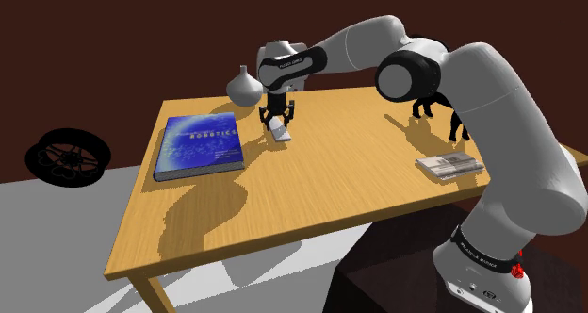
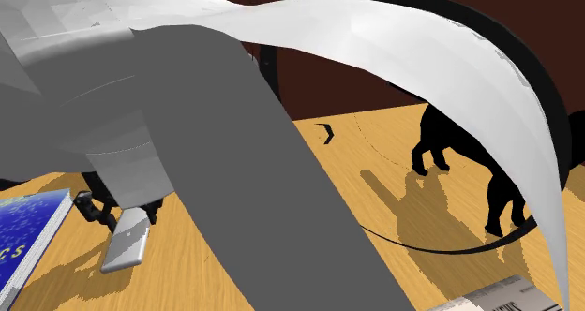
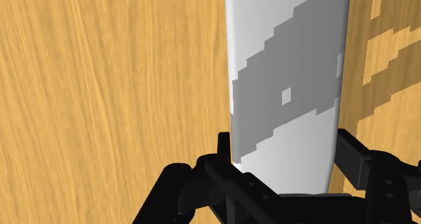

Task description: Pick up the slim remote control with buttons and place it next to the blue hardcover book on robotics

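The slim remote (image 1: 280, 130) is a plain light-grey slab, clasped at one end by my gripper (image 1: 279, 119), which is shut on it. It hangs tilted just above the wooden table (image 1: 311, 193), a little to the right of the blue robotics book (image 1: 198, 146) in the shoulder view. In the second exterior view the remote (image 2: 128, 240) slants down from the gripper (image 2: 122, 212), with the book's corner (image 2: 26, 239) close beside it. In the wrist view the remote (image 3: 287, 88) runs out from between the black fingers (image 3: 225, 150), partly in shadow.
A grey vase (image 1: 243, 86) stands behind the gripper at the table's far edge. A black animal figurine (image 1: 435, 107) and a flat stack of papers (image 1: 450, 165) sit at the shoulder view's right. A black wheel (image 1: 68, 157) lies on the floor.
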